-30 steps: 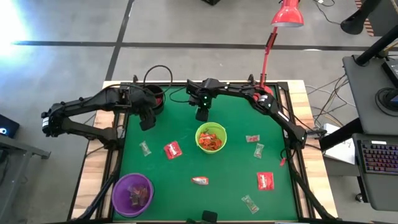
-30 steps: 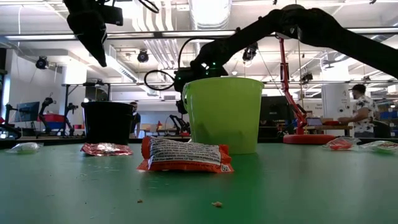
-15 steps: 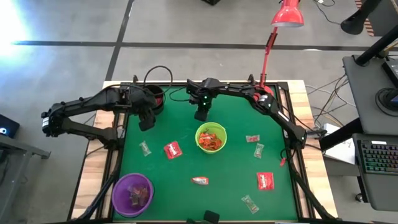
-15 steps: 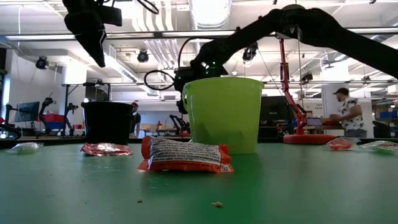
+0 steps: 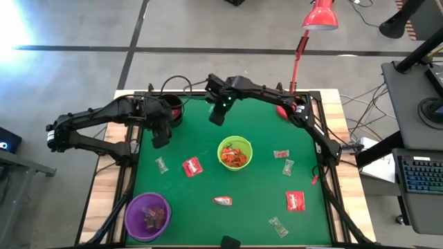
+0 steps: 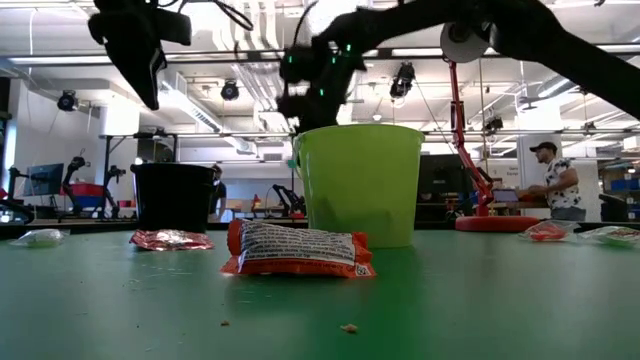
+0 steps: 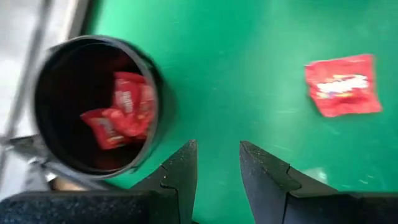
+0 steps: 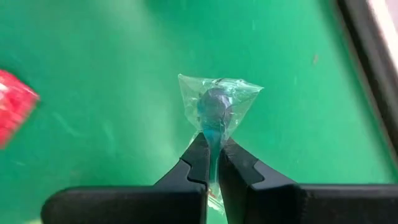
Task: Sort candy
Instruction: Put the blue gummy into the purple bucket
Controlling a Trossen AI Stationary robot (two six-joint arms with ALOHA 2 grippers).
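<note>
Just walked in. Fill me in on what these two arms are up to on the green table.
They are sorting wrapped candy into bowls. The right end effector is shut on a clear-wrapped sweet and holds it above the far side of the table, behind the lime-green bowl of orange-red wrappers. The left end effector is open and empty, near the black bowl holding red packets. The purple bowl sits at the near left corner. Several sweets lie loose, including a red packet.

The right claw (image 8: 212,163) has its two dark fingers (image 8: 194,163) pinched together on the twisted end of a clear-wrapped sweet (image 8: 216,111), held above the green bench (image 8: 112,74). A red packet (image 8: 13,109) lies at the frame's edge.
</note>
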